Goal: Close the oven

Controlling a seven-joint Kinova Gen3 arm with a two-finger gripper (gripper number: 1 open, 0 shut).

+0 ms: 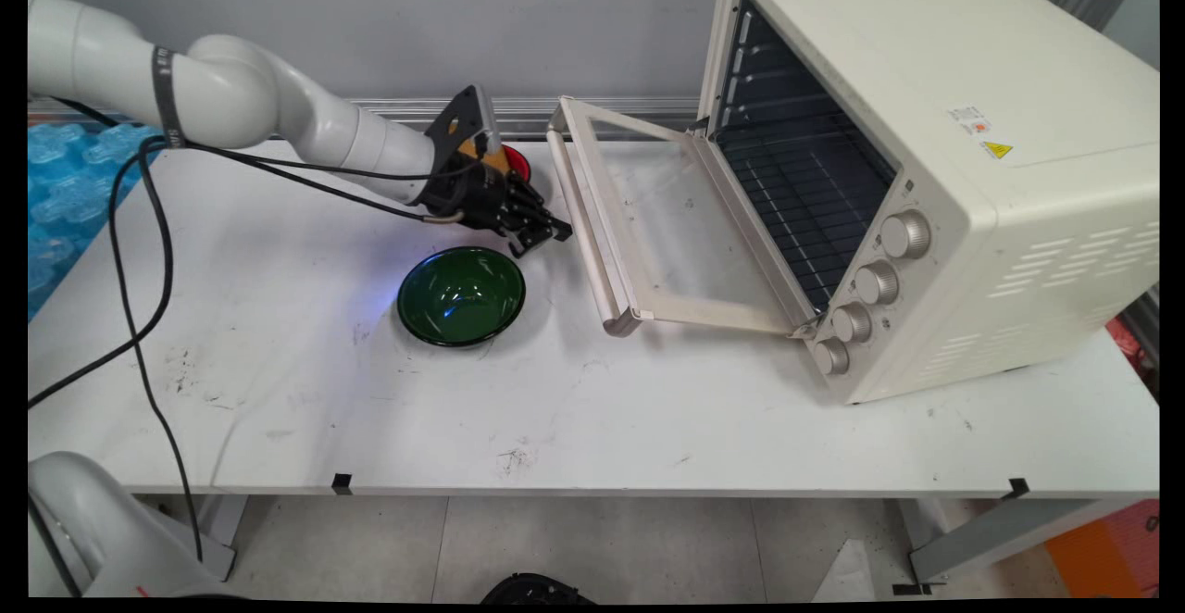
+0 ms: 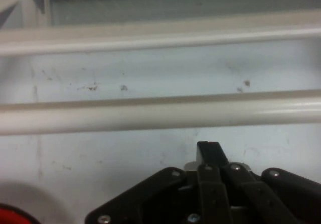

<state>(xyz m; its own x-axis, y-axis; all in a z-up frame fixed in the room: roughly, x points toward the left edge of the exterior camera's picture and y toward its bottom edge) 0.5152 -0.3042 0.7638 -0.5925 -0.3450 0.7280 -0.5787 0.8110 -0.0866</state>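
I drive the arm from far, so I read both views before I touch anything. The oven (image 1: 972, 178) stands at the right part of the table (image 1: 648, 409), and its door (image 1: 685, 224) is folded down flat towards the left. The gripper (image 1: 546, 235) is low on the door's side of the oven, just beside the door handle (image 1: 581, 224) but, as far as I can see, not touching it. In the hand view the two fingers rise together as one black tip (image 2: 208, 151); they are pressed closed and nothing is between them. The handle (image 2: 160, 112) crosses that view as a pale bar directly ahead of the tip.

A green bowl (image 1: 461, 296) sits farther from the oven than the gripper, near the wrist. A red thing (image 1: 518, 164) is mostly hidden behind the hand; I cannot tell what it is.

With so little room, I judge that any motion here should be slow and small, and I would watch the bowl rim and the hanging cables.
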